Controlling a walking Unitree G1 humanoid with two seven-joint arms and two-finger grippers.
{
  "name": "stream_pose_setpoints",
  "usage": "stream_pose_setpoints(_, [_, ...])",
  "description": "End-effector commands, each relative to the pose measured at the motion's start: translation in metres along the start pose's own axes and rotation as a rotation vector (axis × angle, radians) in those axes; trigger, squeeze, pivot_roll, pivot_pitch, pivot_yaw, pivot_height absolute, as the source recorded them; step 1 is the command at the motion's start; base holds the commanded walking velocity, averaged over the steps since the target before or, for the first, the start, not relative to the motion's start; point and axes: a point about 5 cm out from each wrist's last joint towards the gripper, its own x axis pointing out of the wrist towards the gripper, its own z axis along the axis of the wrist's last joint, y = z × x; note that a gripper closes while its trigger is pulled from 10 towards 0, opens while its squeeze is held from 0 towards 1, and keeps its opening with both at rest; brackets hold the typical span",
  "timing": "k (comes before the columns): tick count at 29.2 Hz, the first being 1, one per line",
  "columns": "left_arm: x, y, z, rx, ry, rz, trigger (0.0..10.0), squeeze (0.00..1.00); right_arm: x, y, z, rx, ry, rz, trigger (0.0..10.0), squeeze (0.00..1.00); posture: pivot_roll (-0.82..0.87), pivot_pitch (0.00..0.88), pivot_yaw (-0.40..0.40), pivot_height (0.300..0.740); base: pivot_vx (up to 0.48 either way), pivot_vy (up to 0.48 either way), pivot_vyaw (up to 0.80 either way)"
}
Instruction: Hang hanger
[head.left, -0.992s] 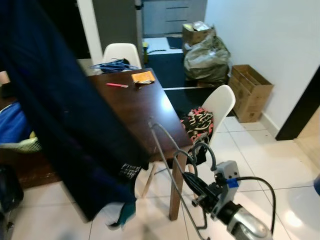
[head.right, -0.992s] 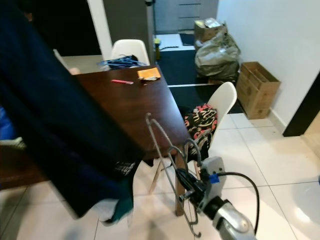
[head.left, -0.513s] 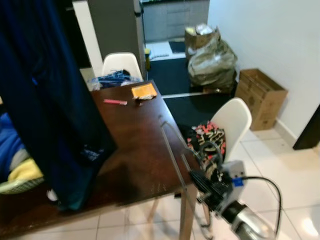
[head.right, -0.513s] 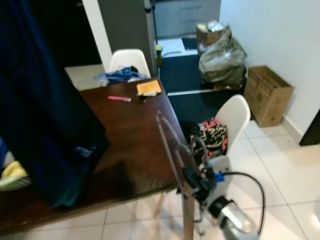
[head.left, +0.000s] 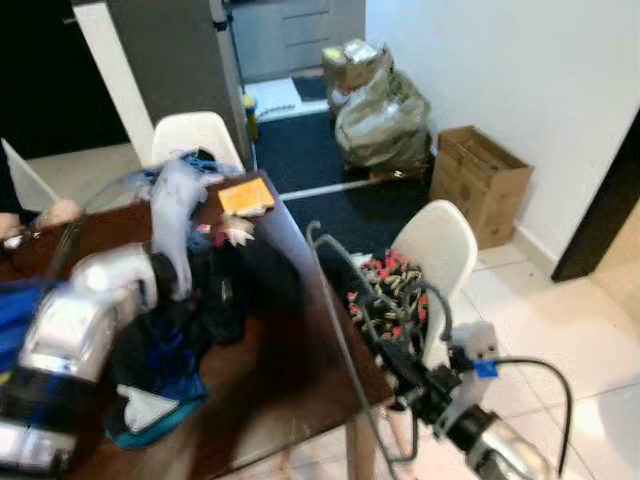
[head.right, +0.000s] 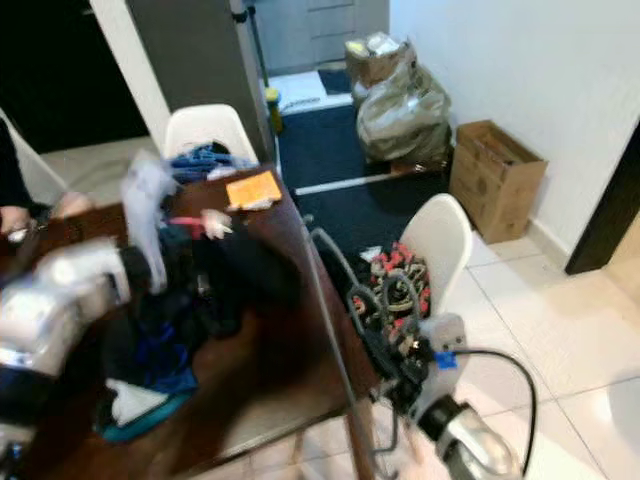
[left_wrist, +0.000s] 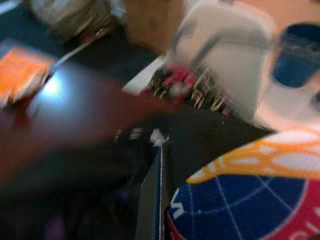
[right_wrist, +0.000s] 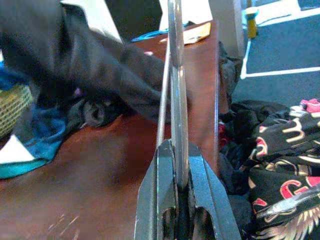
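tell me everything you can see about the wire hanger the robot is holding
The hanger is thin grey metal wire, bare, with no garment on it. The right end effector is shut on it, its two black fingers pinching the wire between them. From there the wire rises over the near right edge of the dark wooden table to a rounded bend at the top, and a lower stretch drops past the table leg. Beyond it stands a white chair heaped with patterned clothes.

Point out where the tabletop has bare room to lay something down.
Bare wood lies along the table near edge, between the dark clothes pile and the hanger in the right gripper. A smaller patch sits beside the orange paper. The far left is crowded by clothes and the left gripper.
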Motion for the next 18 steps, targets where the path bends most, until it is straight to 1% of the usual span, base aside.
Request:
stream_pose_setpoints(1, [-0.009,0.009,-0.018,0.032,0.102,0.133,10.0,0.00,0.000,0.001,-0.003,0.021,0.020,0.001,10.0,0.00,-0.05,0.000,0.085,0.740,0.000,0.000,0.00])
stream_pose_setpoints(2, [-0.009,0.009,-0.018,0.032,0.102,0.133,10.0,0.00,0.000,0.001,-0.003,0.021,0.020,0.001,10.0,0.00,-0.05,0.000,0.085,0.740,0.000,0.000,0.00])
stream_pose_setpoints(3, [-0.021,0.018,-0.037,0.022,0.221,0.273,10.0,0.00,0.000,0.002,-0.003,0.026,0.019,0.003,10.0,0.00,-0.04,0.000,0.087,0.740,0.000,0.000,0.00])
stream_pose_setpoints(4, [-0.021,0.018,-0.037,0.022,0.221,0.273,10.0,0.00,0.000,0.002,-0.003,0.026,0.019,0.003,10.0,0.00,-0.04,0.000,0.087,0.740,0.000,0.000,0.00])
stream_pose_setpoints(5, [-0.034,0.027,-0.052,0.004,0.318,0.390,10.0,0.24,0.000,0.002,-0.002,0.030,0.017,0.005,10.0,0.00,-0.05,0.000,0.093,0.740,0.000,0.000,0.00])
stream_pose_setpoints(7, [-0.034,0.027,-0.052,0.004,0.318,0.390,10.0,0.24,0.000,0.002,-0.002,0.030,0.017,0.005,10.0,0.00,-0.05,0.000,0.093,0.740,0.000,0.000,0.00])
stream_pose_setpoints(8, [-0.044,0.033,-0.061,-0.009,0.378,0.462,10.0,0.24,0.000,0.003,-0.002,0.032,0.016,0.006,10.0,0.00,-0.05,0.000,0.093,0.740,0.000,0.000,0.00])
stream_pose_setpoints(9, [-0.057,0.035,-0.064,0.030,0.445,0.507,10.0,1.00,0.001,0.003,-0.002,0.034,0.015,0.007,10.0,0.00,-0.05,0.000,0.093,0.740,0.000,0.000,0.00])
stream_pose_setpoints(10, [-0.065,0.036,-0.066,0.062,0.482,0.523,10.0,1.00,0.001,0.003,-0.002,0.035,0.014,0.007,10.0,0.00,-0.05,0.000,0.091,0.740,0.000,0.000,0.00])
stream_pose_setpoints(11, [-0.067,0.036,-0.058,0.112,0.469,0.517,10.0,1.00,0.001,0.003,-0.002,0.036,0.014,0.007,10.0,0.00,-0.05,0.000,0.090,0.740,0.000,0.000,0.00])
stream_pose_setpoints(12, [-0.067,0.036,-0.058,0.112,0.469,0.517,10.0,1.00,0.001,0.003,-0.002,0.036,0.014,0.007,10.0,0.00,-0.05,0.000,0.090,0.740,0.000,0.000,0.00])
stream_pose_setpoints(13, [-0.069,0.036,-0.052,0.143,0.454,0.511,10.0,1.00,0.001,0.003,-0.001,0.037,0.013,0.007,10.0,0.00,-0.05,0.000,0.090,0.740,0.000,0.000,0.00])
stream_pose_setpoints(16, [-0.069,0.034,-0.048,0.158,0.437,0.505,10.0,1.00,0.001,0.003,-0.001,0.037,0.013,0.007,10.0,0.00,-0.05,0.000,0.090,0.740,0.000,0.000,0.00])
stream_pose_setpoints(17, [-0.061,0.028,-0.024,0.133,0.312,0.418,10.0,1.00,0.002,0.003,-0.001,0.040,0.013,0.009,10.0,0.00,-0.04,0.000,0.089,0.740,0.000,0.000,0.00])
stream_pose_setpoints(18, [-0.061,0.028,-0.024,0.133,0.312,0.418,10.0,1.00,0.002,0.003,-0.001,0.040,0.013,0.009,10.0,0.00,-0.04,0.000,0.089,0.740,0.000,0.000,0.00])
